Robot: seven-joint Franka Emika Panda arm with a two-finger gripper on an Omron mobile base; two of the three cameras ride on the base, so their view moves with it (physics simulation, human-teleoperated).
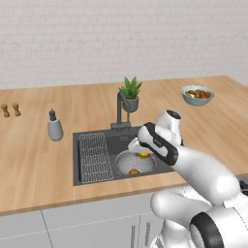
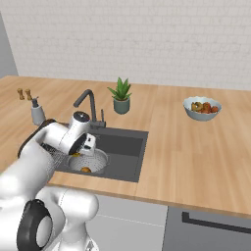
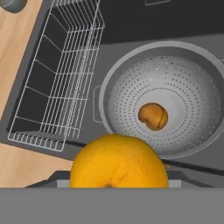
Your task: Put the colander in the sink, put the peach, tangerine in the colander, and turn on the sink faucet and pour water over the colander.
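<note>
Tool (image 1: 141, 149) was clamped on the tangerine (image 3: 118, 161), held over the colander (image 3: 175, 87) sitting in the sink (image 3: 131, 26) with the peach (image 3: 153, 116) already inside, so a release should drop it in.

Readable text: none on any surface.
Soap dispenser (image 1: 54, 127): seems unlabelled, though small and blurred.
Fruit bowl (image 1: 197, 95): no markings.

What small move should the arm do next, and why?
Probably carry the tangerine a little further over the colander and then open the gripper. The hand view shows the fruit held close to the camera, above the colander's near rim, while the peach already lies inside, in the sink. The faucet gives no water yet.
</note>
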